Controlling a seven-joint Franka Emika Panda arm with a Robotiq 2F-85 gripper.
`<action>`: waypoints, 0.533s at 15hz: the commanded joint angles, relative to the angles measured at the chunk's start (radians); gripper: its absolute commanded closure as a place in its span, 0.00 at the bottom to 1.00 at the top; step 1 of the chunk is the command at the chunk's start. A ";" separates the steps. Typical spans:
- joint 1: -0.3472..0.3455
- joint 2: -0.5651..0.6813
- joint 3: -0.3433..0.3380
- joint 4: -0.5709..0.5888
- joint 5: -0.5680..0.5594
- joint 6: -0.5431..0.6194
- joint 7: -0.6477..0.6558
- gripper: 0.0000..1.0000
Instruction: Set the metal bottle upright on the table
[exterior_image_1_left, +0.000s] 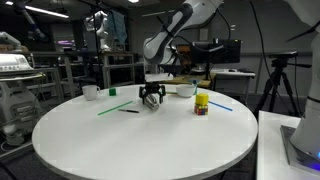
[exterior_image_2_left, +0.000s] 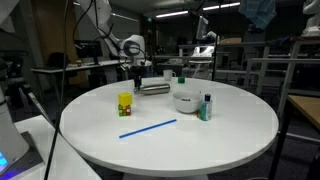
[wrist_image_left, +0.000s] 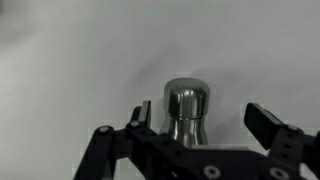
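The metal bottle (exterior_image_2_left: 155, 88) lies on its side at the far part of the round white table (exterior_image_2_left: 200, 145). In the wrist view its silver cap and neck (wrist_image_left: 187, 108) point away from the camera, between my fingers. My gripper (wrist_image_left: 203, 122) is open and low over the bottle's cap end. One finger is close beside the neck and a gap shows at the other. The gripper shows in both exterior views (exterior_image_1_left: 152, 96) (exterior_image_2_left: 138, 77). In one of them it hides part of the bottle.
On the table (exterior_image_1_left: 140, 145) stand a small yellow block on a multicoloured cube (exterior_image_1_left: 201, 103) (exterior_image_2_left: 125, 103), a white bowl (exterior_image_1_left: 185, 90) (exterior_image_2_left: 185, 100), a white cup (exterior_image_1_left: 90, 92) and a small teal bottle (exterior_image_2_left: 205, 107). A green straw (exterior_image_1_left: 113, 107), a blue straw (exterior_image_2_left: 148, 128) and a dark pen (exterior_image_1_left: 130, 110) lie flat.
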 joint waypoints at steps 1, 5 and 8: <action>-0.004 0.021 0.001 0.033 0.019 -0.001 -0.033 0.00; -0.001 0.023 -0.008 0.031 0.007 -0.002 -0.028 0.00; 0.001 0.027 -0.015 0.033 0.007 -0.001 -0.019 0.00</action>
